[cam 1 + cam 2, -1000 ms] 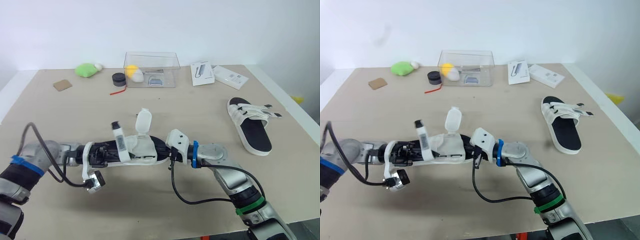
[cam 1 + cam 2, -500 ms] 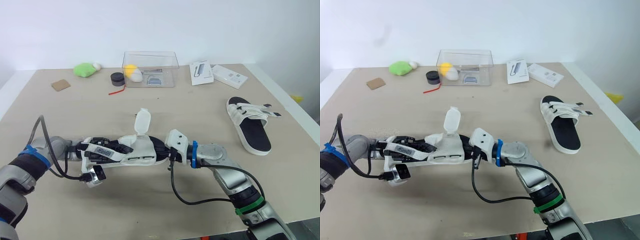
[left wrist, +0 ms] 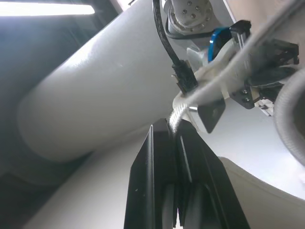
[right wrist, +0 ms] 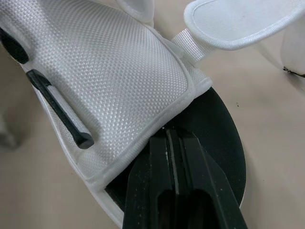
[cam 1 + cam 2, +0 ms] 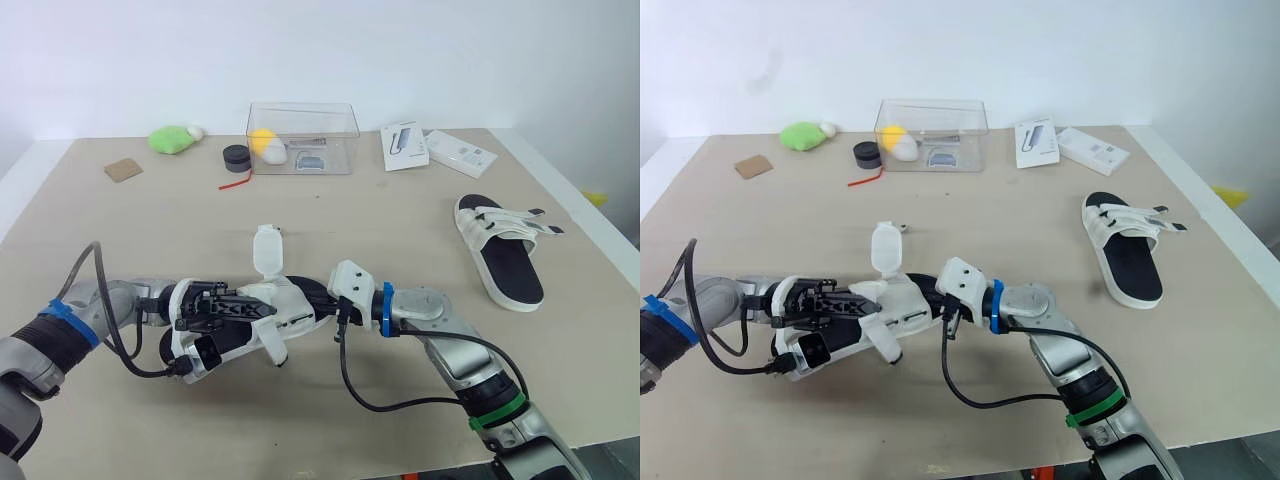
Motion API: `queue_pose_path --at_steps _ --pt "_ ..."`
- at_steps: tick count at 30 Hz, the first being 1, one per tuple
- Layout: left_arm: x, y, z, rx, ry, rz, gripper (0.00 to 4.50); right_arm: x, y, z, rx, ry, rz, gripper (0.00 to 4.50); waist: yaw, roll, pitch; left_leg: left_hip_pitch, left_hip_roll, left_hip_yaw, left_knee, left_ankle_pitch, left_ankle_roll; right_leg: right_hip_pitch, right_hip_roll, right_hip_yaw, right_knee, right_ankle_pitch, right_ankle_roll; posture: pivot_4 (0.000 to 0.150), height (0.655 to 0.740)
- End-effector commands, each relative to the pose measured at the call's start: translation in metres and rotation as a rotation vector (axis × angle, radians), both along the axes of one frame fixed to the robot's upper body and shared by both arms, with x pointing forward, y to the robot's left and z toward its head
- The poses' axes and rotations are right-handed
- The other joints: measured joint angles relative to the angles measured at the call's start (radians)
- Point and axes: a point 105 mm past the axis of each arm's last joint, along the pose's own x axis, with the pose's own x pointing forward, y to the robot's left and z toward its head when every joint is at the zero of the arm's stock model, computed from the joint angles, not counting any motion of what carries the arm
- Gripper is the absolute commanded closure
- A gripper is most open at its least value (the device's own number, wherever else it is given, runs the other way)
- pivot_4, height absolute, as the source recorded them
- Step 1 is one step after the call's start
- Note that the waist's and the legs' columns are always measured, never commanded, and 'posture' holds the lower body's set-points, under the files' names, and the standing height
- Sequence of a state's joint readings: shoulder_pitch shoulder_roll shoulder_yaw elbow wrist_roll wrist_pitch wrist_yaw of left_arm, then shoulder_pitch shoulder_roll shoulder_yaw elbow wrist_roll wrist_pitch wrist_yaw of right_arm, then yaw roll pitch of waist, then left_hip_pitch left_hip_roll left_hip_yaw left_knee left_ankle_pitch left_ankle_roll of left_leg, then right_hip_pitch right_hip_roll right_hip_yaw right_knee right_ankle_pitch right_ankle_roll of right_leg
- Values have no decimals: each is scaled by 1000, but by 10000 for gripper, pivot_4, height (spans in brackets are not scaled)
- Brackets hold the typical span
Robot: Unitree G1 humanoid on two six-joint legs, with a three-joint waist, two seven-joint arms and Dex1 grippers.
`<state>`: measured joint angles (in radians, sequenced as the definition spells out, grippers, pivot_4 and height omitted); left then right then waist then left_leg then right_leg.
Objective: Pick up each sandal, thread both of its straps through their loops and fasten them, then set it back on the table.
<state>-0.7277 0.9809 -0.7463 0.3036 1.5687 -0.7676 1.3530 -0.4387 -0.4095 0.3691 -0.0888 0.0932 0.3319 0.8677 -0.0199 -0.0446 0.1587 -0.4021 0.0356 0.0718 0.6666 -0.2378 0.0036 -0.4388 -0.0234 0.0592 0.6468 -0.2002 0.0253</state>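
At the front middle of the table point(image 5: 400, 220), a white sandal point(image 5: 290, 300) with a black sole, between the two arms. Pinched tight on a white woven strap point(image 3: 177, 112) of it, the left gripper point(image 3: 170, 128). Resting shut on top of the sole at the white upper's edge, the right gripper point(image 4: 171, 136). One loose flap point(image 5: 267, 250) standing upright. Well apart to the right, a second sandal point(image 5: 505, 262) lying flat on the table.
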Motion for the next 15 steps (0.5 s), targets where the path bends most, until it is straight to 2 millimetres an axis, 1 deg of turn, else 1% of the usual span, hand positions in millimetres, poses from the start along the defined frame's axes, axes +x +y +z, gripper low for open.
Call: queue_pose_path --at_steps 1,5,6,9,10,11,12,13,15 --pt "16 1 10 -33 162 89 44327 -5 -2 -19 -46 65 -4 45000 0 0 0 0 0 0 0 0 0 0 0 0 0 0 0 1500 7400" --pt "23 5 8 -24 397 146 44327 -6 -1 -19 -47 67 3 45000 0 0 0 0 -2 1 0 0 0 0 0 0 0 0 0 1500 7400" --pt "24 7 8 -28 436 160 41983 -6 -1 -19 -47 67 4 45000 -1 0 0 0 -2 1 0 0 0 0 0 0 0 0 0 1500 7400" --pt "23 9 6 6 555 167 33442 -6 0 -19 -46 66 5 45000 -1 0 0 0 -2 1 0 0 0 0 0 0 0 0 0 1500 7400" --pt "21 10 4 22 601 158 29141 -6 0 -18 -45 65 5 45000 -1 0 0 0 -2 1 0 0 0 0 0 1 0 0 0 1500 7400" --pt "19 10 2 43 655 148 27853 -6 1 -18 -44 65 6 45000 -1 0 0 0 -2 1 0 0 0 0 0 1 0 0 0 1500 7400" --pt "16 10 -2 64 707 137 21484 -6 1 -18 -43 66 7 45000 -1 0 0 0 -2 1 1 0 0 0 0 1 0 0 0 1500 7400" --pt "14 10 -4 77 761 123 19073 -7 1 -18 -43 66 9 45000 -1 0 0 0 -2 1 1 0 0 0 0 1 0 0 0 1500 7400" --pt "13 12 -5 65 835 119 9658 -7 2 -19 -42 68 11 45000 -1 0 0 0 -2 1 1 0 0 0 0 1 0 0 0 1500 7400"
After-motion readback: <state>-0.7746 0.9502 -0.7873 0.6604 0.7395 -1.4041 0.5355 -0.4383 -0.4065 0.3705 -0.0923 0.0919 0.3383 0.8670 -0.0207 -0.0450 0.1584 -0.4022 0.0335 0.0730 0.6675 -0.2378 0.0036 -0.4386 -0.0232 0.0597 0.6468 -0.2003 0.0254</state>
